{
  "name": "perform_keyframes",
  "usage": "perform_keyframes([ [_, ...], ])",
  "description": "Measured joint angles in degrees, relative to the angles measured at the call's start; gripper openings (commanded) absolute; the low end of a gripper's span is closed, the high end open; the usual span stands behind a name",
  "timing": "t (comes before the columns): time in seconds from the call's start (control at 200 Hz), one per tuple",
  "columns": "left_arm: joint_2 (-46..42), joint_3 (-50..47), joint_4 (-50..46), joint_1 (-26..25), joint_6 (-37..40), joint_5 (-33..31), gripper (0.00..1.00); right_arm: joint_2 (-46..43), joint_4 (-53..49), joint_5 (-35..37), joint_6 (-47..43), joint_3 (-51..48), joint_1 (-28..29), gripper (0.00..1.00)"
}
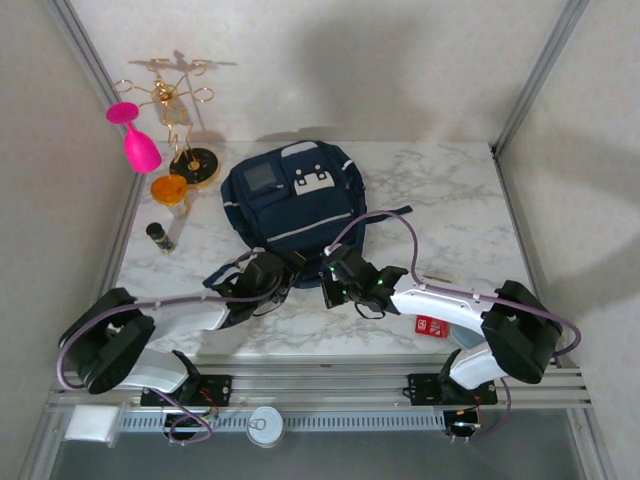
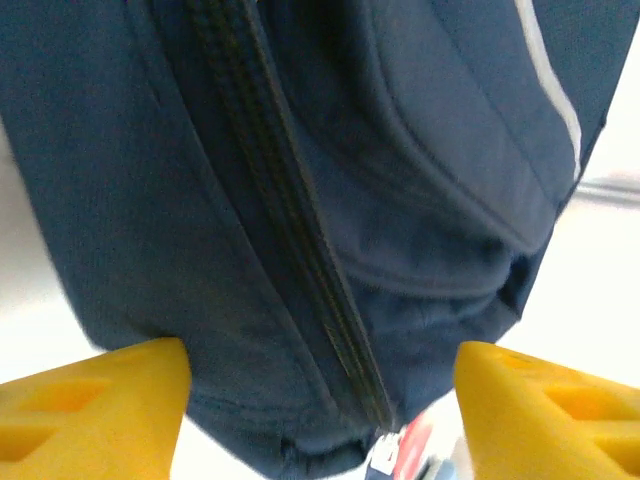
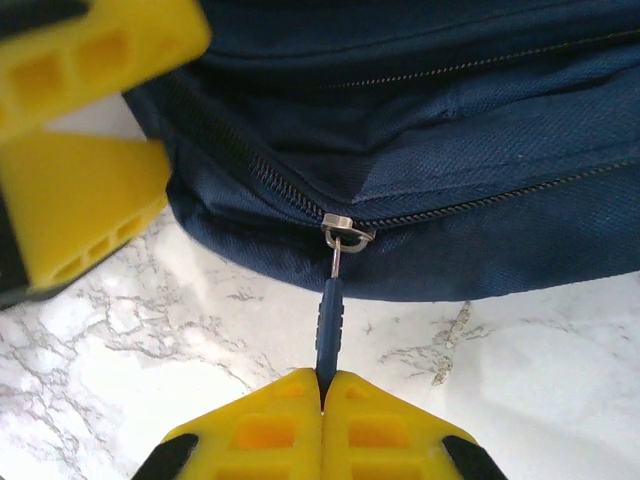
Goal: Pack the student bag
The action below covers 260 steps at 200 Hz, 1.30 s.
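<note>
The student bag (image 1: 290, 195), a navy-blue backpack with pale stripes, lies on the marble table, its bottom end toward the arms. My right gripper (image 3: 323, 380) is shut on the blue zipper pull (image 3: 329, 318), which hangs from the metal slider (image 3: 346, 228) at the bag's near edge. My left gripper (image 2: 320, 410) is open at that same edge of the bag (image 2: 300, 200), just left of the right gripper (image 1: 335, 278). Its yellow fingers (image 2: 100, 405) stand wide apart on either side of the closed zipper line (image 2: 290, 230). The left gripper's fingers (image 3: 90, 130) also appear in the right wrist view.
A gold wire rack (image 1: 180, 110), a pink goblet (image 1: 135, 135), an orange-lidded jar (image 1: 170, 190) and a small dark bottle (image 1: 160, 237) stand at the table's left. A red card (image 1: 432, 326) lies near the right arm. A can (image 1: 266, 425) sits on the front rail.
</note>
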Motion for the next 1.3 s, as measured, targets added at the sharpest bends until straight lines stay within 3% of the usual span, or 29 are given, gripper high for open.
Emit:
perform_keyframes([
  [0.12, 2.10, 1.14, -0.46, -0.11, -0.83, -1.42, 0.50, 0.04, 3.02, -1.73, -2.19, -1.36, -1.66, 0.03],
  [0.315, 3.96, 1.14, -0.83, -0.11, -0.83, -1.95, 0.30, 1.11, 8.20, -6.29, -5.92, -2.62, -3.65, 0.20],
  [0.431, 3.98, 1.20, -0.76, -0.11, -0.72, -1.97, 0.26, 2.80, 10.34, -9.35, -7.74, -2.62, -5.22, 0.29],
  [0.591, 3.98, 1.49, -0.85, -0.11, -0.50, -1.99, 0.21, 3.76, 12.66, -12.52, -9.94, -2.62, -7.06, 0.30],
  [0.726, 3.98, 1.66, -1.03, -0.11, -0.46, -2.01, 0.17, 4.55, 13.57, -14.14, -11.10, -2.58, -7.67, 0.26],
  [1.001, 3.98, 2.14, -2.16, -0.11, 0.33, -2.58, 0.05, 5.42, 12.44, -12.63, -11.72, -1.42, -7.74, 0.03],
  [1.101, 3.82, 3.02, -3.82, -0.02, 1.62, -2.58, 0.00, 5.11, 11.43, -11.21, -11.17, -1.40, -7.72, 0.00],
  [1.302, -1.05, 3.58, -7.85, 2.16, 6.88, -2.14, 0.00, 0.68, 6.38, -5.22, -8.02, -1.42, -7.65, 0.00],
])
